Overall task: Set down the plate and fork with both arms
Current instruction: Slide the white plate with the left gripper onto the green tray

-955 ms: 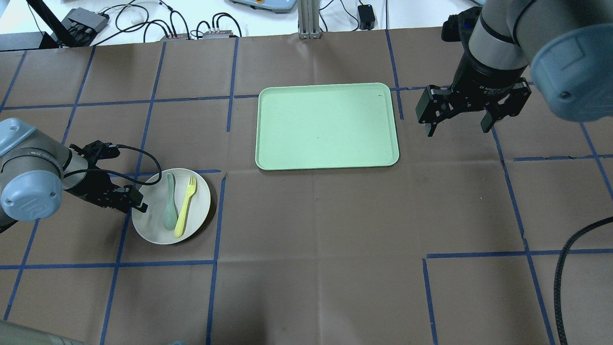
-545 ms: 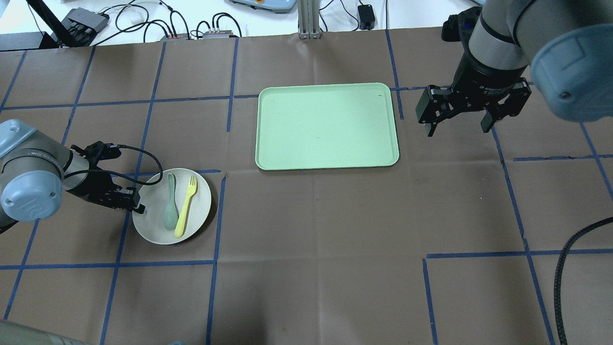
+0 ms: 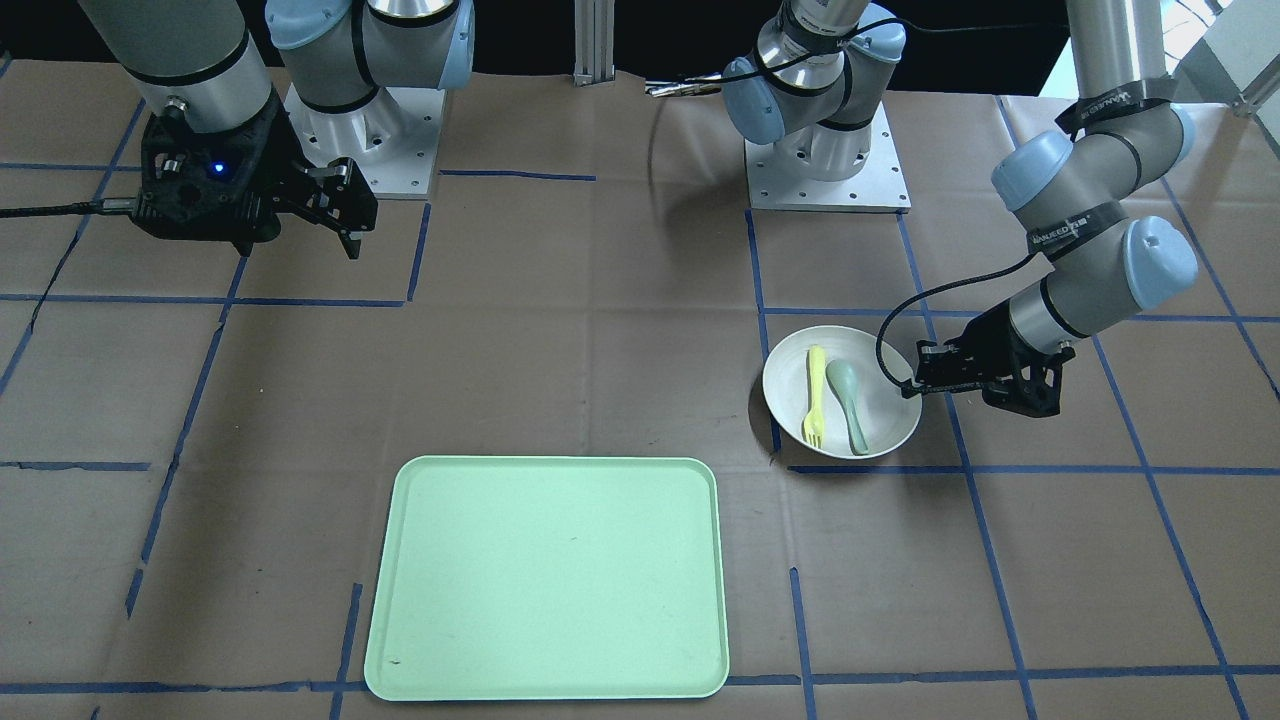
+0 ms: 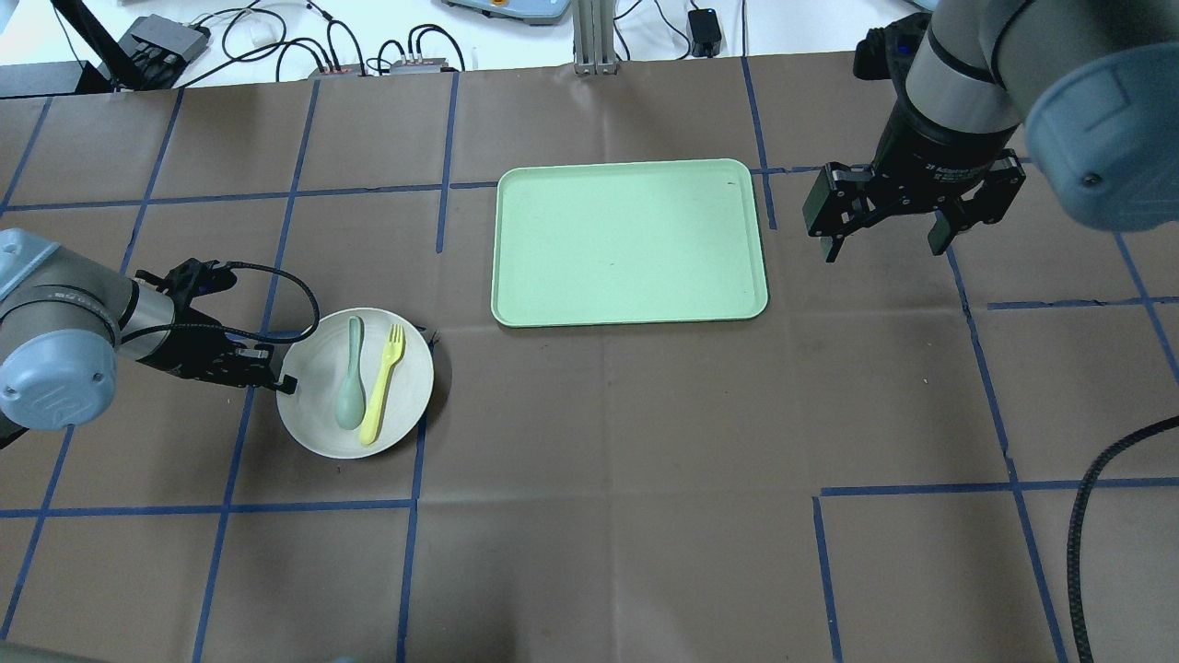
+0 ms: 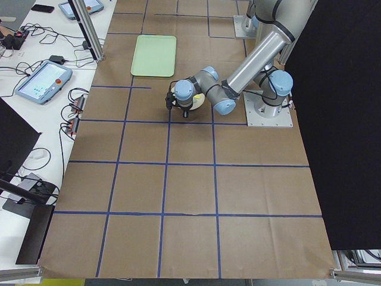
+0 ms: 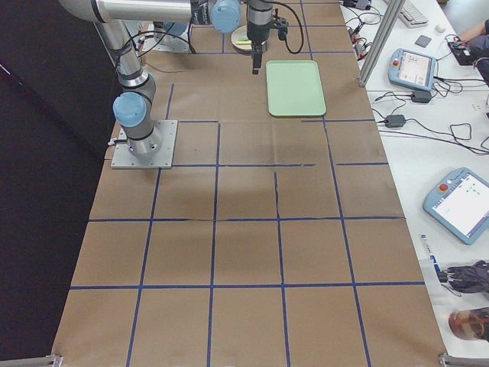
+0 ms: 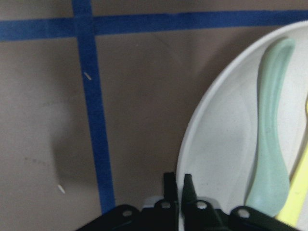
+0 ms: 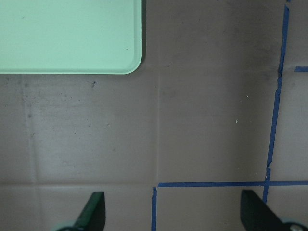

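The off-white plate (image 4: 315, 391) is at the table's left, with the yellow fork (image 4: 383, 382) and a grey-green spoon (image 4: 350, 387) lying in it. My left gripper (image 4: 284, 382) is shut on the plate's left rim and holds it slightly above the table, with a shadow under its right side. The left wrist view shows the fingers pinching the rim (image 7: 176, 185), with the spoon (image 7: 272, 144) and a strip of the fork (image 7: 301, 192). My right gripper (image 4: 882, 247) is open and empty above bare table, right of the tray.
The mint-green tray (image 4: 631, 241) lies empty at the table's middle, right of the plate; its corner shows in the right wrist view (image 8: 67, 33). Blue tape lines cross the brown table cover. Cables and boxes lie beyond the far edge.
My left gripper has lifted the plate, with fork and spoon in it, and moved it a little to the right, toward the tray. The right arm has barely moved.
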You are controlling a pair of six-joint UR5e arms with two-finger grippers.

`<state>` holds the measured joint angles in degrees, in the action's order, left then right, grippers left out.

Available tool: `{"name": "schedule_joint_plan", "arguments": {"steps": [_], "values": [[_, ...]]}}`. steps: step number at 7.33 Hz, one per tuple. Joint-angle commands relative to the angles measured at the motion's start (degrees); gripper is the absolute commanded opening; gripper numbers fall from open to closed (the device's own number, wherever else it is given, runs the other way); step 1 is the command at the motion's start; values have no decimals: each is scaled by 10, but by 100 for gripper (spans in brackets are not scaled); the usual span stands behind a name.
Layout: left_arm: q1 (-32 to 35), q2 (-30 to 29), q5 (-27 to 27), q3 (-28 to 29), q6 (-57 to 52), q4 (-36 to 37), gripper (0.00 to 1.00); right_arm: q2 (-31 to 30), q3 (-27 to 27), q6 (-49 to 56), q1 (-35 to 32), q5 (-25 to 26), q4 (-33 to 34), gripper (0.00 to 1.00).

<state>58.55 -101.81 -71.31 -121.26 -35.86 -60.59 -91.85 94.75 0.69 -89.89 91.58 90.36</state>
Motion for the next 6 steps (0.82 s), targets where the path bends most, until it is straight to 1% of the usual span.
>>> {"name": "schedule_joint_plan", "arguments": {"steps": [1,2,3,4,5,6], "values": [[50,35,64,3,99,-22,0,0,0,-1,0,0,0,100],[113,38,69,8,166,-16,0,0,0,0,1,0,-1,100],[173,28,70,34,251,-8,0,0,0,-1,0,0,-1,100],[221,12,68,77,289,-8,0,0,1,0,1,0,-1,100],[259,-33,69,127,321,-6,0,0,0,0,1,0,0,100],[295,-90,64,191,332,-5,0,0,0,-1,1,0,0,100]]}}
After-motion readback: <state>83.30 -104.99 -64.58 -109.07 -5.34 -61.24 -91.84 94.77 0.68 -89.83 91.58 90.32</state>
